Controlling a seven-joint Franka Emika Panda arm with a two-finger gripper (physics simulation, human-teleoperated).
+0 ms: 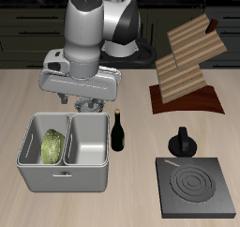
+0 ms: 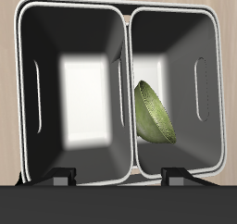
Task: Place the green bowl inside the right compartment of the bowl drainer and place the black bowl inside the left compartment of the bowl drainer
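Bowl drainer [image 1: 64, 167] sits nr tabletop [image 1: 131, 189] front edge. Green bowl [image 1: 52, 146] in its right compartment, tilted on edge against the divider. Bottle [image 1: 119, 132] just beside drainer. End effector [image 1: 90, 106] above drainer's back rim.

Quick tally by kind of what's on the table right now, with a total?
Bowls: 2, the green bowl, leaning in one well of the bowl drainer, and the black bowl behind the drainer
Drainers: 1
Bottles: 1, the dark wine bottle beside the drainer
Wooden racks: 1, the wooden rack
Stove burners: 1, the flat burner plate
Moka pots: 1, the black pot
Total: 7. The black bowl shows in the exterior view.
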